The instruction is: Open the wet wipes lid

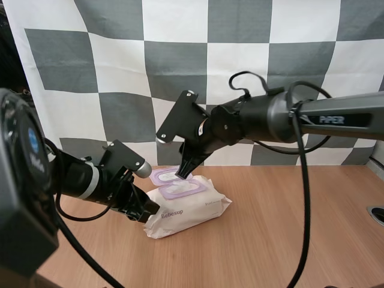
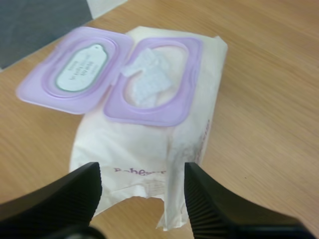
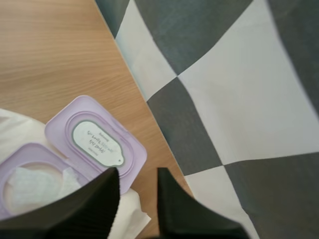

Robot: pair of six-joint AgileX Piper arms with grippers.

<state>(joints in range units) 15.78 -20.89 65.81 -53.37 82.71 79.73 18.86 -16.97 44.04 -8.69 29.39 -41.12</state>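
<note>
Left gripper [image 2: 142,174]: jaws apart over near end of wet wipes pack [image 2: 144,149], which lies on worktop [image 2: 269,124]. Lid [image 2: 75,69] already folded flat back. Right gripper [image 1: 182,173]: jaws apart just above lid. Risk: lowering could snag lid and drag pack.

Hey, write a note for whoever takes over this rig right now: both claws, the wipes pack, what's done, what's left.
Left claw: open, fingers either side of the near end of the wet wipes pack.
Right claw: open, empty, just beside the lid.
The pack lies on the table, lid folded fully back, a wipe showing in the opening.
Done: lid is open.
Left: probably only backing both arms away.
</note>
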